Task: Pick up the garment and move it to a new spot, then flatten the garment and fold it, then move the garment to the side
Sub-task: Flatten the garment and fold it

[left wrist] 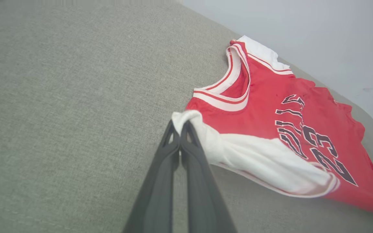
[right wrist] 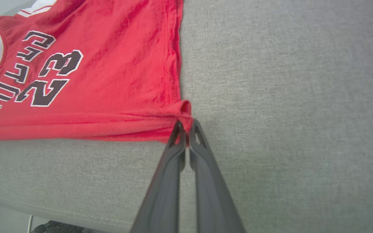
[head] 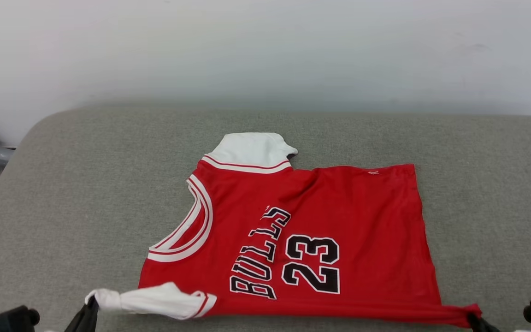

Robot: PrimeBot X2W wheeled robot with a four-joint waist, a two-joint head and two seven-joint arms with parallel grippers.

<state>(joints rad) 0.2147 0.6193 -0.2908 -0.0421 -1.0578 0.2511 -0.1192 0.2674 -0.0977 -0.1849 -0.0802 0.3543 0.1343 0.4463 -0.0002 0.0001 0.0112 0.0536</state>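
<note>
1. Clamps the left end effector (left wrist: 180, 124) on the bunched tip of the near white short sleeve (left wrist: 270, 161), dark fingers pressed together with cloth wrapped over their ends.
2. Clamps the right end effector (right wrist: 186, 124) on the gathered red hem corner (right wrist: 184, 111), fingertips closed tight around the fabric.
3. Finds the red jersey shirt with white sleeves, red-and-white stripe trim, black "BULLS" lettering and number 23 (head: 348, 216) spread print side up on the grey fabric-covered table (head: 62, 184), reaching ahead of both end effectors and spanning the stretch between them.
4. Holds the shirt's near edge in a nearly straight line from the left end effector across to the right one.
5. Places the striped neck opening (left wrist: 222, 103) ahead of the left end effector and to its right.
6. Sets the far white sleeve (head: 251, 147) well beyond the left end effector, flat on the table on the side nearest the pale wall (head: 265, 46).
7. Puts the lettering and number ahead of the right end effector, to its left.
</note>
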